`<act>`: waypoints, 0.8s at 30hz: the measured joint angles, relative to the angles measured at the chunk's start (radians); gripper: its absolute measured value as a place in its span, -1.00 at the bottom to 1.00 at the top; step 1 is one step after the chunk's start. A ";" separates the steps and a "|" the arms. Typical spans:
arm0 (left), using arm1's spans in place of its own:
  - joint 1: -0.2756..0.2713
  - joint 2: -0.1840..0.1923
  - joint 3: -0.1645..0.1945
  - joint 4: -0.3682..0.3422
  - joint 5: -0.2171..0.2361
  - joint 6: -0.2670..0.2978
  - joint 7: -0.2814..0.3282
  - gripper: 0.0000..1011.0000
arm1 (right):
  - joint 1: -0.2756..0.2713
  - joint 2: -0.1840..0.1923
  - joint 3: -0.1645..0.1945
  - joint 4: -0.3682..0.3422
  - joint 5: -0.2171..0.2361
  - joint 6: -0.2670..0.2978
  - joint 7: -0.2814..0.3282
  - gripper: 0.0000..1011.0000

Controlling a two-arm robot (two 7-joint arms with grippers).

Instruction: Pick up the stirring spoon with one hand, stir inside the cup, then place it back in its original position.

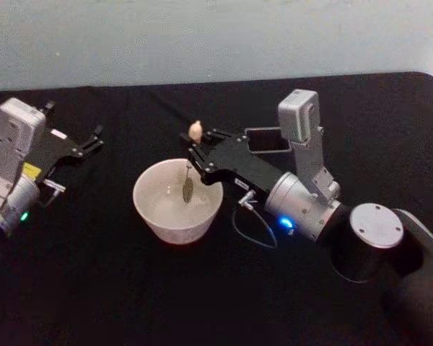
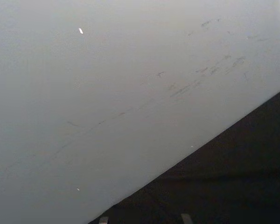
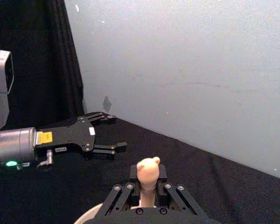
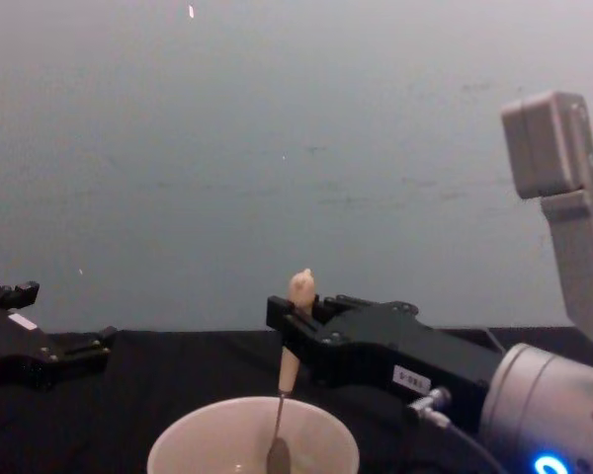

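The off-white cup point(image 1: 177, 200) sits on the black table, left of centre. My right gripper point(image 1: 195, 153) is shut on the cream handle of the stirring spoon point(image 1: 195, 132), holding it upright over the cup. The spoon's metal bowl point(image 1: 187, 189) hangs inside the cup, as the chest view shows with the spoon point(image 4: 298, 288) above the cup point(image 4: 252, 435). In the right wrist view the knobbed handle point(image 3: 148, 173) stands between the fingers. The dark square holder point(image 1: 267, 140) stands behind the right arm. My left gripper point(image 1: 96, 139) rests open at the table's left side, also seen as the left gripper point(image 3: 113, 132) from the right wrist.
A pale wall point(image 1: 216, 36) runs along the table's far edge. The black tabletop point(image 1: 130, 288) stretches bare in front of the cup. A thin cable point(image 1: 254, 234) loops off the right wrist near the cup.
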 joint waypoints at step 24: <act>0.000 0.000 0.000 0.000 0.000 0.000 0.000 0.98 | -0.072 0.081 -0.010 -0.111 0.022 0.013 0.049 -0.60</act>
